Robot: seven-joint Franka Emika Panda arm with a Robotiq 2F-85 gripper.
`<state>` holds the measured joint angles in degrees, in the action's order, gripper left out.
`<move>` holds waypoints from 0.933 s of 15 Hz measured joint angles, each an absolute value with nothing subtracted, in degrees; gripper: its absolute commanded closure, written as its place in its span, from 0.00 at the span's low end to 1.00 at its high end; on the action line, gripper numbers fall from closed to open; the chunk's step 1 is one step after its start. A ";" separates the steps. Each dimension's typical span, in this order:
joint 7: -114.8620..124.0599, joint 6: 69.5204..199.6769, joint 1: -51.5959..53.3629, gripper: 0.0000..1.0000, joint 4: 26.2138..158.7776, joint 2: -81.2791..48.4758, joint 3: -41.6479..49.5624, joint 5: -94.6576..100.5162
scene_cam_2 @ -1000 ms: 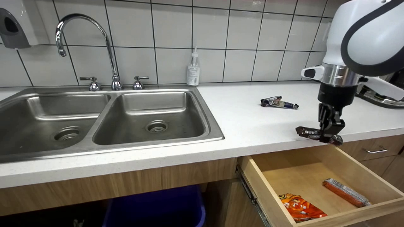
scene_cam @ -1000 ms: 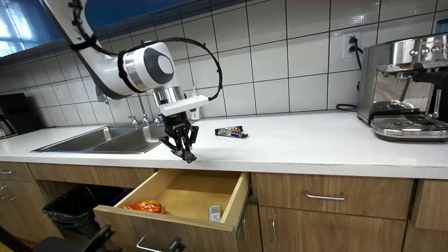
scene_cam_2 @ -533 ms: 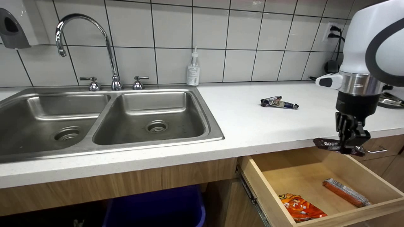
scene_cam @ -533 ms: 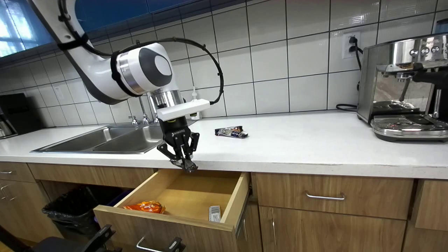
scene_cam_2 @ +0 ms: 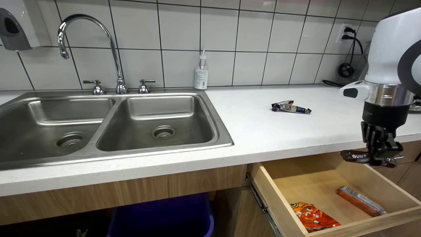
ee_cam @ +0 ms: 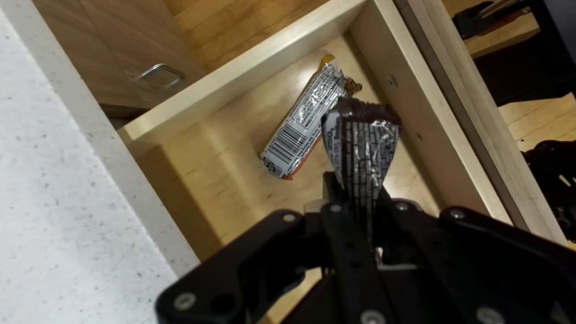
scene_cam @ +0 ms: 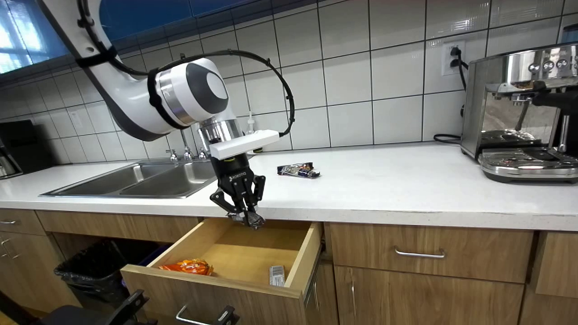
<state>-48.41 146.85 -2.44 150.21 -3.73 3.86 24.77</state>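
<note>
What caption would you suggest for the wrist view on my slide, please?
Gripper clasping a wrapped bar over an open wooden drawer where a barcoded packet lies.

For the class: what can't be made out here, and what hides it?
Held bar, in an exterior view: gripped section hidden by the gripper.
Orange packet, in an exterior view: lower part hidden by the drawer front.
Coffee machine, in an exterior view: right side cut off by the edge.

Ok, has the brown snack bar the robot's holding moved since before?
Yes. In an exterior view, the brown snack bar, held in the end effector, has moved right, farther from the sink, and down, relative to the counter's front edge.
</note>
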 measured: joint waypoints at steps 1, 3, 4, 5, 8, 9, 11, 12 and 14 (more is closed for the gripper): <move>-47.92 147.16 -2.46 0.96 150.21 -3.84 4.21 25.81; -46.22 148.10 -2.48 0.96 150.21 -4.44 4.83 28.37; -45.29 148.50 -2.48 0.96 150.21 -4.90 5.05 29.48; -44.45 148.84 -2.48 0.96 150.20 -5.41 5.20 30.40; -41.51 149.81 -2.48 0.96 150.06 -7.49 5.32 32.80; -40.63 150.03 -2.48 0.96 149.96 -8.24 5.33 33.45; -39.07 150.24 -2.48 0.96 149.64 -9.68 5.39 34.48; -38.39 150.26 -2.48 0.96 149.43 -10.38 5.42 34.95; -37.15 150.27 -2.48 0.96 148.88 -11.83 5.51 35.71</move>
<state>-37.15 150.27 -2.48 148.88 -11.83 5.51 35.71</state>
